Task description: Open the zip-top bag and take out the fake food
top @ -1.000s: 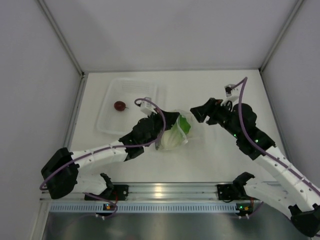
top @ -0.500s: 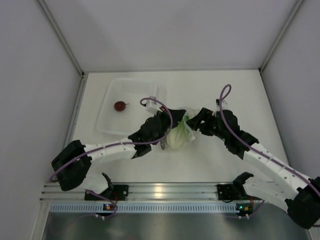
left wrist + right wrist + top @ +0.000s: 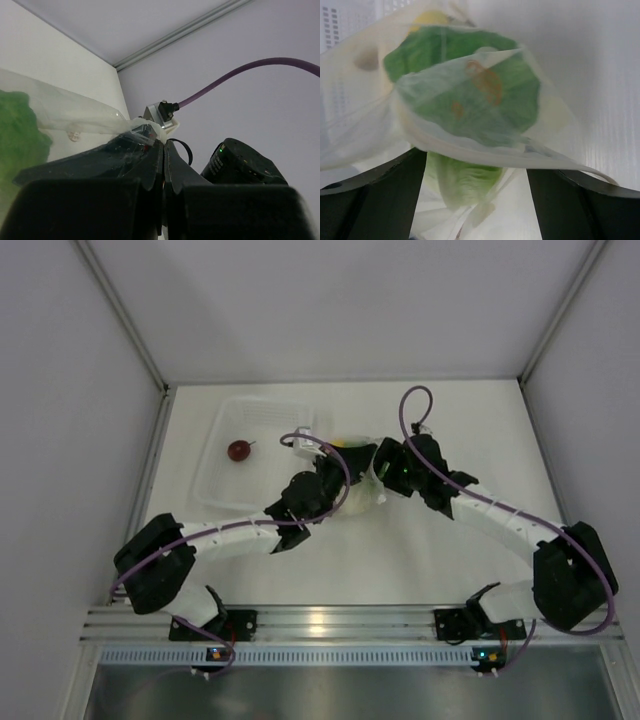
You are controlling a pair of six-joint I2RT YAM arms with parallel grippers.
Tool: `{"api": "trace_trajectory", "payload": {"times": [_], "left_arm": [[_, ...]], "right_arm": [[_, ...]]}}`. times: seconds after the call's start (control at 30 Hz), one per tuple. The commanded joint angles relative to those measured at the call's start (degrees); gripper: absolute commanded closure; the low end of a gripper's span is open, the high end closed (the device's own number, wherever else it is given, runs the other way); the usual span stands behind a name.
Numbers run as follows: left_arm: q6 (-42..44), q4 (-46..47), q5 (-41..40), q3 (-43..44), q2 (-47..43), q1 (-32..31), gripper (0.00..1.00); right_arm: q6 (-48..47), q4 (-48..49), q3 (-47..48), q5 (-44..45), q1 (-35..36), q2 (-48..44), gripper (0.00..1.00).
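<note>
Zip-top bag [image 3: 380, 125], thin crinkly clear film, is held up by its edge over my white table [image 3: 400, 550] just beside the rigid clear tray [image 3: 215, 480], between both hands. I judge the opening step is in hand. My left hand [image 3: 164, 160] looks pinched closed on a bag edge, and my right hand [image 3: 475, 172] is spread wide, facing it. The next move calls for gripping the opposite lip. Inside are ruffled green lettuce [image 3: 470, 90] and a small yellow piece [image 3: 427, 19].

- The white table [image 3: 470, 420] stretches from the metal rail [image 3: 320, 620] at its near edge to the far wall.
- A clear rectangular tray [image 3: 225, 480] lies flat on its far left part.
- The zip-top bag [image 3: 360, 502] is just right of the tray, near the table's middle; whether it rests on the surface cannot be told.
</note>
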Motion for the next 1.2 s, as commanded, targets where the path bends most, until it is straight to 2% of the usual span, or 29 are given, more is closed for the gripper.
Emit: {"api": "trace_trajectory", "payload": {"times": [0.0,0.1,0.17,0.3,0.4,0.67,0.87,0.93,1.07,1.17], "left_arm": [[-1.6,13.2,-1.1,-1.1,-1.0,-0.3,1.00],[-3.3,13.2,-1.8,-3.5,-0.7,-0.3,1.00],[-4.0,13.2,-1.8,-4.8,-0.2,-0.4,1.00],[-6.3,13.3,-1.9,-7.1,1.0,-0.5,1.00],[-7.3,13.3,-2.5,-9.6,1.2,-0.5,1.00],[-7.6,13.2,-5.1,-14.5,0.8,-0.5,1.00],[-8.2,13.5,-2.9,-15.5,1.9,-0.5,1.00],[-7.4,16.6,-2.1,-16.0,1.7,-0.5,1.00],[-5.4,16.8,0.5,-15.6,1.0,-0.5,1.00],[-5.1,17.5,1.3,-16.2,0.9,-0.5,1.00]], "right_arm": [[-1.5,-3.5,3.1,5.2,-0.4,2.0,0.20],[0.9,-0.1,-0.5,8.4,-0.4,0.3,0.18],[1.6,4.2,-2.0,7.0,-0.6,1.4,0.17],[-0.7,5.8,0.9,-3.2,-0.1,6.3,0.08],[-1.7,8.5,1.5,-7.5,0.2,8.8,0.01],[-7.8,4.5,2.6,-7.8,4.0,14.9,0.01],[-1.9,22.3,-5.1,-17.4,4.5,12.3,0.02],[-1.5,23.2,-4.9,-18.2,4.5,12.0,0.02],[-1.4,28.4,-5.1,-24.7,4.4,12.6,0.01],[-0.2,29.4,-5.1,-26.1,4.5,14.6,0.00]]}}
